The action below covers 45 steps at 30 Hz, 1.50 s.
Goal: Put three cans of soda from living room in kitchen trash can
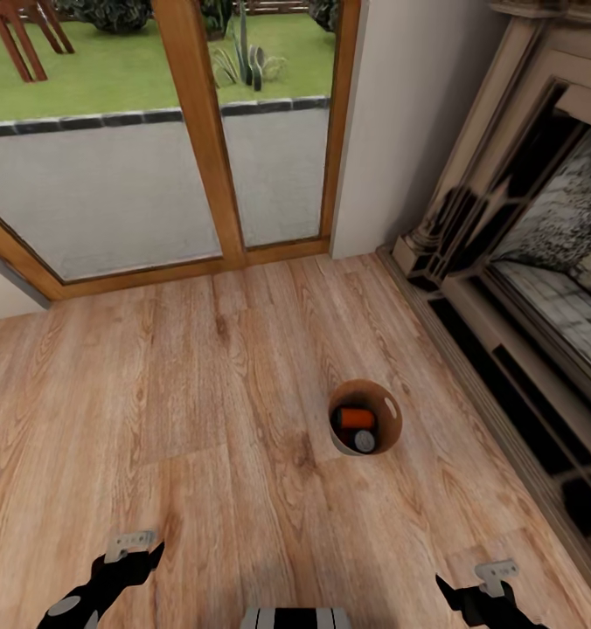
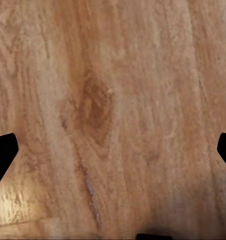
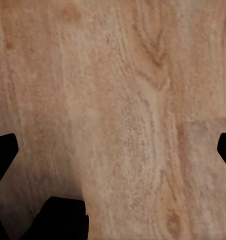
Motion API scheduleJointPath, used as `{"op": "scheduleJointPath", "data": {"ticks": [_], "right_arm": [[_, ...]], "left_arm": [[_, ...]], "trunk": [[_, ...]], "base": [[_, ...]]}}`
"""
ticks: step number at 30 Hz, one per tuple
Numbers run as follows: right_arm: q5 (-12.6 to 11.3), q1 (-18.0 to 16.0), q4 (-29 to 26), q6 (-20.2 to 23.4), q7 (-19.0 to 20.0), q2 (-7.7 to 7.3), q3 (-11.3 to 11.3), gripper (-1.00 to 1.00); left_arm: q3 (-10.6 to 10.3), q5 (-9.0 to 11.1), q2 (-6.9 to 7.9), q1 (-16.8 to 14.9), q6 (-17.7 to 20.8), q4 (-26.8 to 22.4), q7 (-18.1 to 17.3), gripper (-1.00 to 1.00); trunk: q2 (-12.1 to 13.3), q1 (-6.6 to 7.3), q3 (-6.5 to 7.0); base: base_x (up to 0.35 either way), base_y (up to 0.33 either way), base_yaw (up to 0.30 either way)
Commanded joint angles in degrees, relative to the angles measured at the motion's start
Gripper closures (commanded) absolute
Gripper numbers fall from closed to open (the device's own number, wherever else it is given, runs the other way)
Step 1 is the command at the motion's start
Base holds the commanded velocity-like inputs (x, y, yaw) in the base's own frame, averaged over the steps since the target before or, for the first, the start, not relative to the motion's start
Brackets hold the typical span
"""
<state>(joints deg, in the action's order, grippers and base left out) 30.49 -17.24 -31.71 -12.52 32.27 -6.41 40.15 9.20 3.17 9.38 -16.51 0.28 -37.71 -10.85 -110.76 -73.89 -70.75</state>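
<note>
The trash can (image 1: 392, 411), a small round bin with a brown inside, stands upright on the light wood plank floor in front of the fireplace. Inside it lies an orange can of soda (image 1: 359, 418), and beside that a darker can (image 1: 364, 441) shows its grey metal top. Whether a third can is in there I cannot tell. My left gripper (image 1: 134, 552) hangs low at the near left, and my right gripper (image 1: 490, 579) at the near right, both well short of the bin. In the wrist views the left gripper (image 2: 113, 155) and right gripper (image 3: 113, 155) are open over bare floor.
A wood-framed glass door (image 1: 199, 131) closes the far side, with a patio and lawn beyond. The fireplace (image 1: 540, 262) with its dark hearth runs along the right. A pale wall (image 1: 400, 114) stands between them. Open plank floor (image 1: 156, 393) lies to the left of the bin.
</note>
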Motion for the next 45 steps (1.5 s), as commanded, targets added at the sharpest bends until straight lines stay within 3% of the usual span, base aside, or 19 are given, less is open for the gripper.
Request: {"op": "scheduleJointPath", "data": {"ticks": [1,18,32,45], "right_arm": [[0.59,-0.07,0.37,-0.79,0.34,0.01,0.66,-1.00],[0.55,0.86,4.76,-2.52,0.28,-0.49,2.90,-1.00],[0.49,0.98,8.95,-4.47,0.03,-3.44,3.10,-1.00],[0.69,2.44,18.89,-10.48,-5.57,-6.38,4.15,-1.00]], "left_arm": [[0.16,0.28,-0.03,-0.02,-0.14,0.45,-0.35,-1.00],[-0.11,0.02,0.00,-0.02,-3.67,12.15,1.54,-1.00],[-0.15,-0.12,0.02,-0.02,-9.64,21.35,1.57,-1.00],[-0.07,-0.09,0.14,-0.02,-15.04,24.75,1.67,-1.00]], "trunk": [[0.40,0.23,0.16],[7.22,3.97,3.21],[12.84,7.04,5.72],[18.05,9.90,8.06]], "base": [[0.000,0.000,0.000],[0.000,0.000,0.000],[0.000,0.000,0.000],[0.000,0.000,0.000]]}}
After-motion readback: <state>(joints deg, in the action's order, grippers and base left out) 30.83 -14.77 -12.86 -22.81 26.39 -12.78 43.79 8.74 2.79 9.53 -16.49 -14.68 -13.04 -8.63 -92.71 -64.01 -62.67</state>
